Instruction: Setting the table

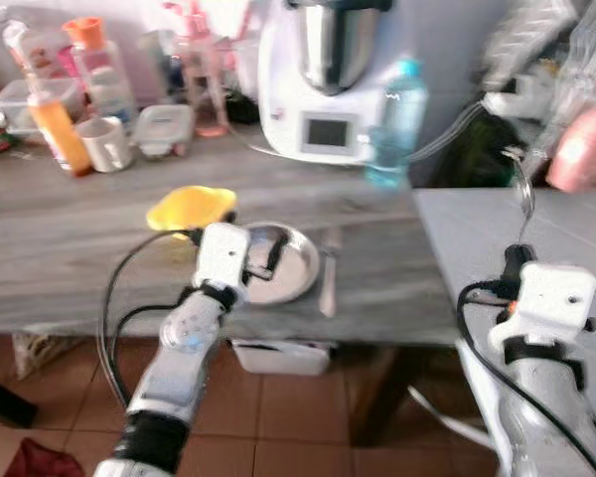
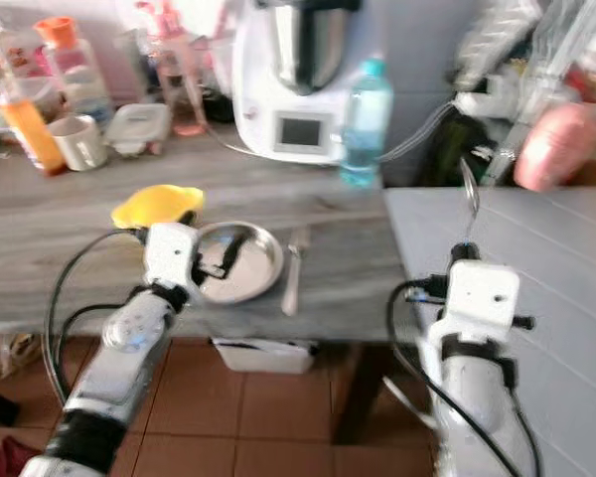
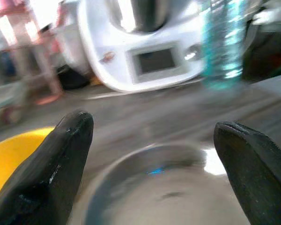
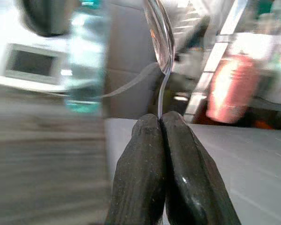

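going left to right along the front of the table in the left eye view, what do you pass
yellow bowl → left gripper → metal plate → fork → right gripper holding a spoon

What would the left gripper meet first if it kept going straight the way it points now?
Probably the steel plate: the left gripper, jaws open, hangs low over its near rim. Past that stands the white kitchen machine, though depth is unclear.
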Tool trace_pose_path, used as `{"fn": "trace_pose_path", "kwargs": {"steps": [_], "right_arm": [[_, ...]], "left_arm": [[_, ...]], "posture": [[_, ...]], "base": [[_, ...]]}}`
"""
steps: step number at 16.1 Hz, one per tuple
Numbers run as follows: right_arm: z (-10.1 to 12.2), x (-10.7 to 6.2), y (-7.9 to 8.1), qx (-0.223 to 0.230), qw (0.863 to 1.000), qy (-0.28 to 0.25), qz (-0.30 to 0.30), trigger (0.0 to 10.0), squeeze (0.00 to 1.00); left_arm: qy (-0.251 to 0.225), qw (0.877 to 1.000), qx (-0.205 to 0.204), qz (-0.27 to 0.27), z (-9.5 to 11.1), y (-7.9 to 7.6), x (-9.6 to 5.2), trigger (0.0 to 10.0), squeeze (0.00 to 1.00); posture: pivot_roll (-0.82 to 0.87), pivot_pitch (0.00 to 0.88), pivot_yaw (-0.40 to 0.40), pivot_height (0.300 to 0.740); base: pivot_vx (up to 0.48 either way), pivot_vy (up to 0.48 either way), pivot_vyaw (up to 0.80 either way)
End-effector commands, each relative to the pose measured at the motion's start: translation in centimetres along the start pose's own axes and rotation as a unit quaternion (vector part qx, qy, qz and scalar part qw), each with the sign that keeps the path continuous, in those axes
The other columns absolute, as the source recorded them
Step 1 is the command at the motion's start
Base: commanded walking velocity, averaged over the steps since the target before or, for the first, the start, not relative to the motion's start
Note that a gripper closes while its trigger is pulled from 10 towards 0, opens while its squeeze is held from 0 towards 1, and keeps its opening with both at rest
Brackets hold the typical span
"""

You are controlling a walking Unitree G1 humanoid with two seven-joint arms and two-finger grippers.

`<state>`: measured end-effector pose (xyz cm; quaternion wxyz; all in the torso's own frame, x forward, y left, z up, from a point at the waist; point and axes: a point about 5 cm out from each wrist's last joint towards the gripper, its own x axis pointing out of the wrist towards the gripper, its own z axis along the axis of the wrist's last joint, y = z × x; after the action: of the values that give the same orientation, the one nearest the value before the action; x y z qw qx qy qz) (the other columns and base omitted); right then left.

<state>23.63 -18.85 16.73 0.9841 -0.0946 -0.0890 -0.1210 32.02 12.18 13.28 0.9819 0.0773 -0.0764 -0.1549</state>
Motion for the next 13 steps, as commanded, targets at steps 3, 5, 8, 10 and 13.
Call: {"fn": "trace_pose_path", "kwargs": {"steps": [3,5,8,10,13], "right_arm": [[0.4,0.1,-0.3,-0.002,1.000,-0.010,-0.003,10.0,0.00],[0.4,0.1,-0.2,0.010,1.000,-0.007,-0.006,10.0,0.00],[0.8,0.8,0.0,0.035,0.999,-0.010,-0.002,10.0,0.00],[0.6,2.0,0.2,0.074,0.997,-0.004,-0.004,10.0,0.00],[0.8,3.4,1.3,0.152,0.988,0.011,0.010,10.0,0.00]], "left_arm": [[-0.002,1.000,0.015,0.012,0.1,0.5,-0.4,10.0,0.00],[-0.006,0.999,0.024,0.021,0.2,0.9,-0.5,10.0,0.00],[-0.002,0.998,0.047,0.041,0.3,2.3,-1.0,10.0,0.00],[0.005,0.996,0.069,0.053,0.4,3.9,-1.6,10.0,0.00],[0.016,0.996,0.086,0.035,0.3,4.2,-2.7,10.0,0.00]], "posture": [[0.04,0.101,-0.003,0.740],[0.05,0.103,-0.003,0.740],[0.06,0.115,0.004,0.740],[0.09,0.133,0.013,0.740],[0.11,0.142,0.020,0.740]], "base": [[0.000,0.000,0.00],[0.000,0.000,0.00],[0.000,0.000,0.00],[0.000,0.000,0.00],[0.000,0.000,0.00]]}}
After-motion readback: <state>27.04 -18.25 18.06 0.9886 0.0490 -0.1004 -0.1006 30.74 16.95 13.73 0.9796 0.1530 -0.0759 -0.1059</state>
